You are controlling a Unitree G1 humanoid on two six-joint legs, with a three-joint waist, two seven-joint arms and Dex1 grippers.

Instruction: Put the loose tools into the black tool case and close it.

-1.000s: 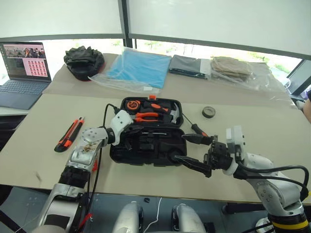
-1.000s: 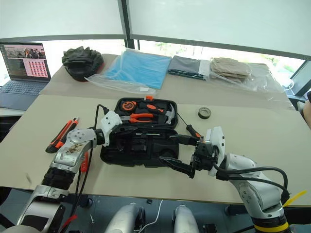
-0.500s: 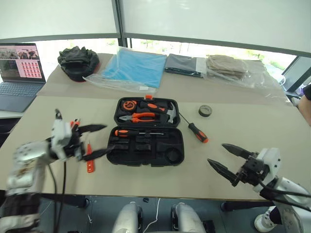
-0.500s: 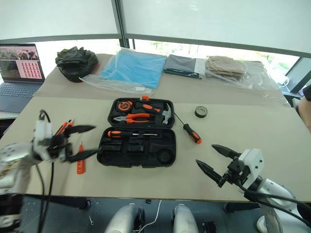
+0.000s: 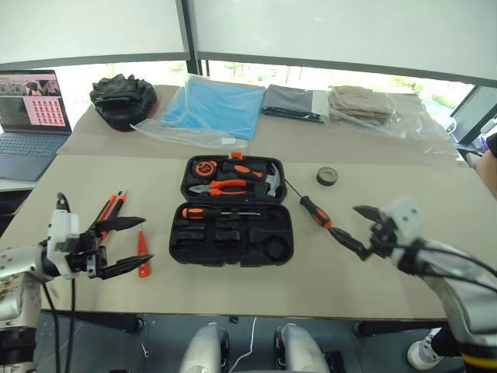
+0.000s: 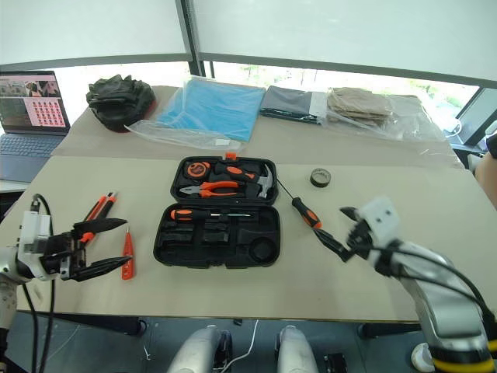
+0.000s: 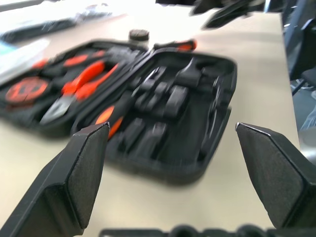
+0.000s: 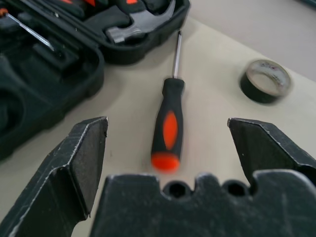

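The black tool case [image 5: 233, 258] lies open mid-table, one orange-black screwdriver [image 5: 208, 211] seated in its near half. A second screwdriver [image 5: 314, 210] lies loose just right of the case, and the dark tape roll [image 5: 327, 176] sits beyond it. Left of the case lie the utility knife [image 5: 109, 211] and the slim orange tester screwdriver [image 5: 142, 253]. My left gripper [image 5: 147, 238] hovers open and empty beside the tester, pointing at the case [image 7: 217, 84]. My right gripper [image 5: 343, 220] is open just right of the loose screwdriver [image 8: 168, 123], nothing between its fingers [image 8: 84, 153].
The far half of the case holds pliers [image 5: 229, 186], a hammer [image 5: 272, 180] and a tape measure [image 5: 206, 167]. At the back are a laptop [image 5: 31, 105], a black fabric bundle [image 5: 118, 97] and bagged cloths [image 5: 213, 109]. A person's arm [image 5: 489, 167] shows at the right edge.
My left gripper opened over the case, leaving a screwdriver in it, and drew back to the left. My right gripper swung out to the right, then forward to the loose screwdriver.
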